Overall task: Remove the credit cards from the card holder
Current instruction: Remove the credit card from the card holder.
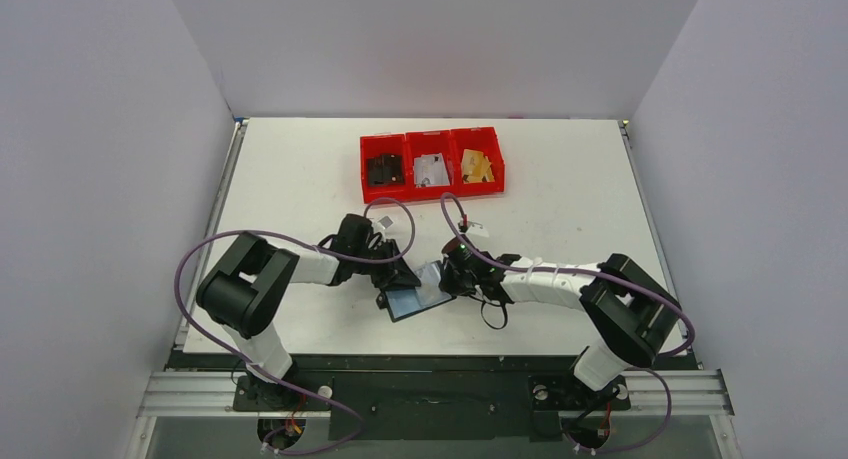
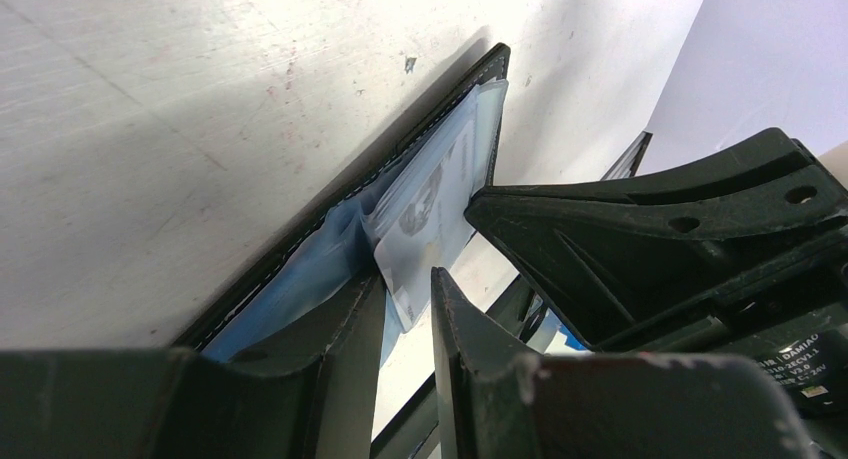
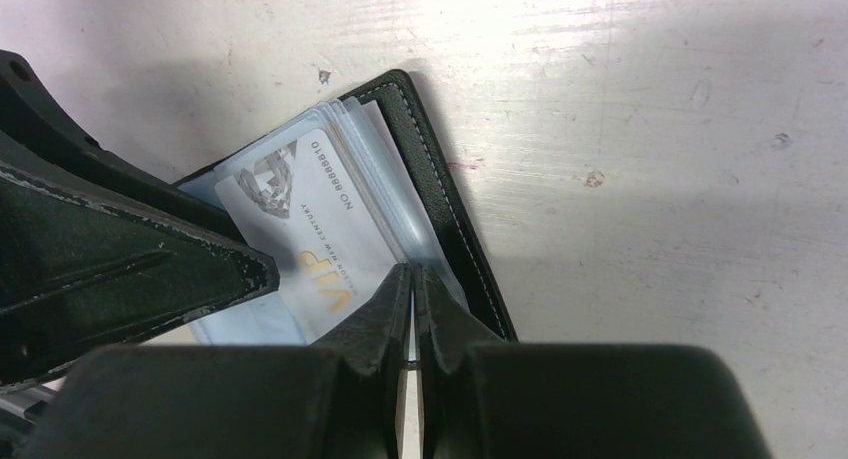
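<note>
Closest to the right wrist lens, the right gripper (image 3: 412, 281) has its fingers drawn tight together at the near end of a white-grey VIP card (image 3: 300, 229). Whether the card's edge is pinched between them or merely touched cannot be told. The card sits in the clear sleeve (image 2: 300, 289) of the open card holder (image 3: 440, 199), which lies flat on the table (image 3: 650, 129) between the two arms. Its free edge sticks out toward the left fingertips, so a pull back along them looks like the way out of the sleeve. From the other side, the left gripper (image 2: 405, 277) has its jaws partly apart at the card's free edge, not yet closed on it. It seems placed to grasp the card, while the right gripper anchors the holder.
</note>
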You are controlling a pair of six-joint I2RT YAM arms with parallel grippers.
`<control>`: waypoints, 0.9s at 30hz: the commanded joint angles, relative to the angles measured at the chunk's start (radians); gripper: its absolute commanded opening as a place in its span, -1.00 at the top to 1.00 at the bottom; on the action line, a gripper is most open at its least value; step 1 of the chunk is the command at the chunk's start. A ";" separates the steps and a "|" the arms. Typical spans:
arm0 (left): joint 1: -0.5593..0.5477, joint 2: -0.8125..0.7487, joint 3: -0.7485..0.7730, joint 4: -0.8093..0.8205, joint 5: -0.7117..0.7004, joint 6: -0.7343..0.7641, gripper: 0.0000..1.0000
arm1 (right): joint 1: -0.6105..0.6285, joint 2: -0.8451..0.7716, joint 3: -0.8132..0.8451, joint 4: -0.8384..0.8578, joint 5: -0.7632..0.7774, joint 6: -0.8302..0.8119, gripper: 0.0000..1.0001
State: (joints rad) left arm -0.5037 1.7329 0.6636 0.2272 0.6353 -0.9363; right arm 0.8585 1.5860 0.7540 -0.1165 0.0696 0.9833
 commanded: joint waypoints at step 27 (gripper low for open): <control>0.069 -0.040 -0.138 0.338 0.181 -0.081 0.87 | 0.014 0.141 -0.019 -0.099 -0.019 0.018 1.00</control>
State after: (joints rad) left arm -0.4347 1.7020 0.5224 0.4255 0.7357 -0.9924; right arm 0.8589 1.6337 0.7803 -0.0746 0.0555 1.0134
